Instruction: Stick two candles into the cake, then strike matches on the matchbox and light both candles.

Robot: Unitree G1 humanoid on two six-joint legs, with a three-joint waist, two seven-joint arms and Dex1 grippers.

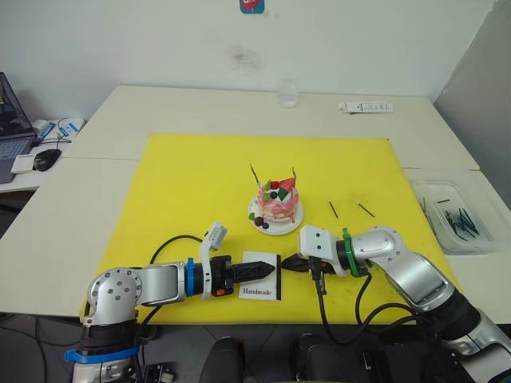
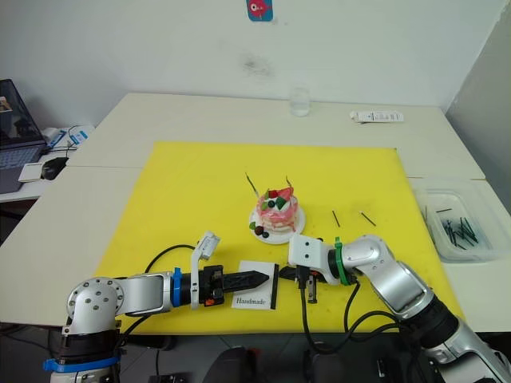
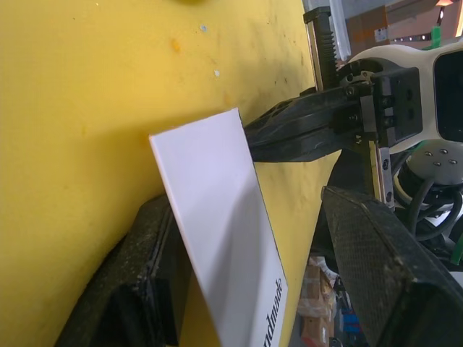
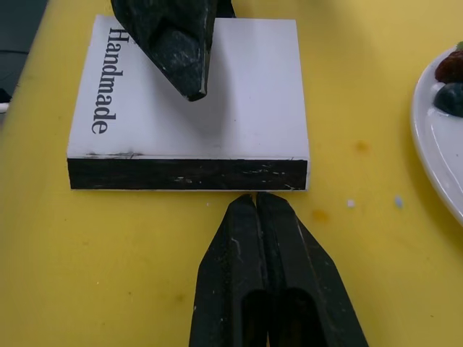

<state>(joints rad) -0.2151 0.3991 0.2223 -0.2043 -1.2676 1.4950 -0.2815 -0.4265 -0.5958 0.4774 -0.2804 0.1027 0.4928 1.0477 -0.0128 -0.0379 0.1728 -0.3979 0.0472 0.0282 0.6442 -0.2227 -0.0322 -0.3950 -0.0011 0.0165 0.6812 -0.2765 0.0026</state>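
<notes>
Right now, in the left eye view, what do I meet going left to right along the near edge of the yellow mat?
Left tool, fingers around the matchbox → right tool, tip at the matchbox's black strip edge. Further right, off the mat: the clear tray of dark sticks.

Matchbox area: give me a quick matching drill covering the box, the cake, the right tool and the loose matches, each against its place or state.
Things:
1. matchbox
2. cake
3. right tool
4. two loose matches

Places or states:
A. on a white plate, two candles stuck in
B. shut, tips at the box's black strip
C. between the left tool's fingers, one over it and one beneath
D. on the mat, to the cake's right

Pairs: 1-C, 2-A, 3-B, 4-D
</notes>
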